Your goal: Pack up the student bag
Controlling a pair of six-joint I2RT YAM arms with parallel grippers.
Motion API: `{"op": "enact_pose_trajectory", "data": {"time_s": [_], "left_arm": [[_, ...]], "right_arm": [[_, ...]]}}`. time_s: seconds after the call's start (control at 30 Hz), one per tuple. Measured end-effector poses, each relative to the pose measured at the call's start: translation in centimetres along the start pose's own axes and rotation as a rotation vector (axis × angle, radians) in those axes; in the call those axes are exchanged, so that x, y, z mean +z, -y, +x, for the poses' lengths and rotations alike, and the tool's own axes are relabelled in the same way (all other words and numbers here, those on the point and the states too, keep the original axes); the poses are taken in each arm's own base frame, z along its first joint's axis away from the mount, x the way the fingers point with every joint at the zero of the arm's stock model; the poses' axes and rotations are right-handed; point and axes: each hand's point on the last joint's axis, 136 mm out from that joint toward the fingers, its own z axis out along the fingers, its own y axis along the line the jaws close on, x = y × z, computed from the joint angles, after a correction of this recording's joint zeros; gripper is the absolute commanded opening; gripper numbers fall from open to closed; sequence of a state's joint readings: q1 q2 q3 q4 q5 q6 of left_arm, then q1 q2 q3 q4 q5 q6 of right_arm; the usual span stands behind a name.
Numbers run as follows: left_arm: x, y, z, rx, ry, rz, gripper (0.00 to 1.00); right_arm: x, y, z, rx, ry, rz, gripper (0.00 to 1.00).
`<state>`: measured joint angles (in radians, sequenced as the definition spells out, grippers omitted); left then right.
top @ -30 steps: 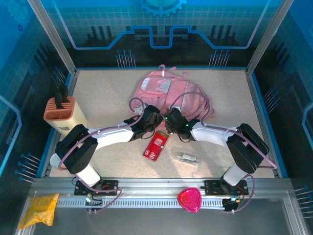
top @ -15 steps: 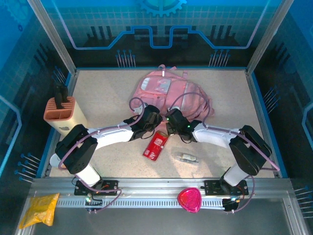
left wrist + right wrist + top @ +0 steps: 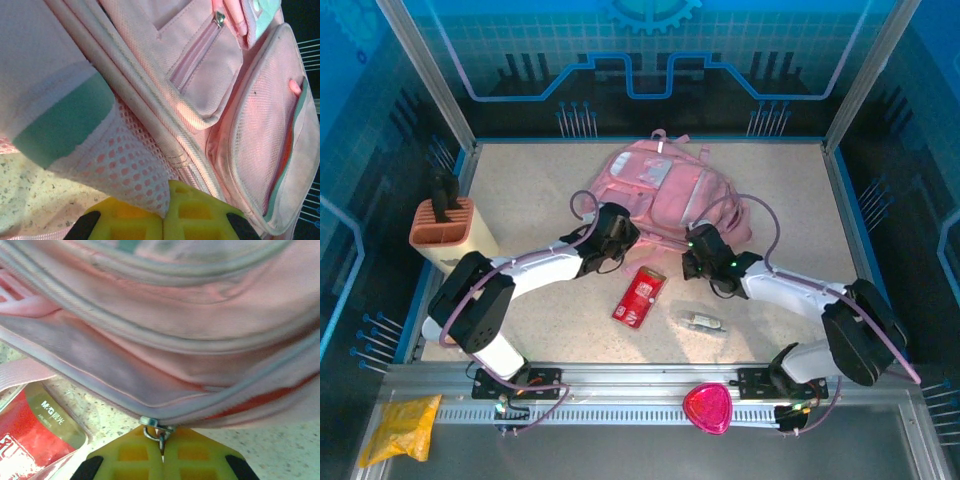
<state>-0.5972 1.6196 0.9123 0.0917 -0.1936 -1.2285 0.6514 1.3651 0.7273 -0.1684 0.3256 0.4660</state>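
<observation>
The student bag point(image 3: 665, 190) lies by the far edge of the surface point(image 3: 520, 200). The left hand point(image 3: 164, 216) pinches its mesh pocket point(image 3: 132, 167), the right hand point(image 3: 161, 452) the zipper pull point(image 3: 153, 425). Risk: the pull slips out, or the bag drags unopened.

We see a red packet point(image 3: 639, 297) lying flat on the speckled table point(image 3: 520, 190), with a small pale item point(image 3: 704, 322) near its right side. An orange slotted holder point(image 3: 442, 228) stands at the left edge, with a dark tool point(image 3: 443, 195) upright in it. On the near metal ledge lie a yellow pouch point(image 3: 400, 425) and a pink rounded object point(image 3: 707, 407).
</observation>
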Motion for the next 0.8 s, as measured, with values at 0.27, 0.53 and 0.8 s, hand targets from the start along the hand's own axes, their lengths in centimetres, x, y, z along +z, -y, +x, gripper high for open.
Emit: {"op": "enact_pose_trajectory", "data": {"time_s": [0.27, 0.53, 0.8], "left_arm": [[1.4, 0.5, -2.2, -0.023, -0.027, 0.006, 0.00], [4.7, 2.3, -5.0, 0.016, -0.051, 0.009, 0.00], [6.8, 2.7, -5.7, 0.044, -0.089, 0.013, 0.06]], "right_arm": [[-2.3, 2.7, -0.8, 0.110, 0.001, -0.039, 0.00], [-3.6, 0.6, -0.6, 0.101, -0.018, -0.161, 0.00], [-2.1, -2.0, 1.3, 0.069, -0.119, -0.210, 0.00]]}}
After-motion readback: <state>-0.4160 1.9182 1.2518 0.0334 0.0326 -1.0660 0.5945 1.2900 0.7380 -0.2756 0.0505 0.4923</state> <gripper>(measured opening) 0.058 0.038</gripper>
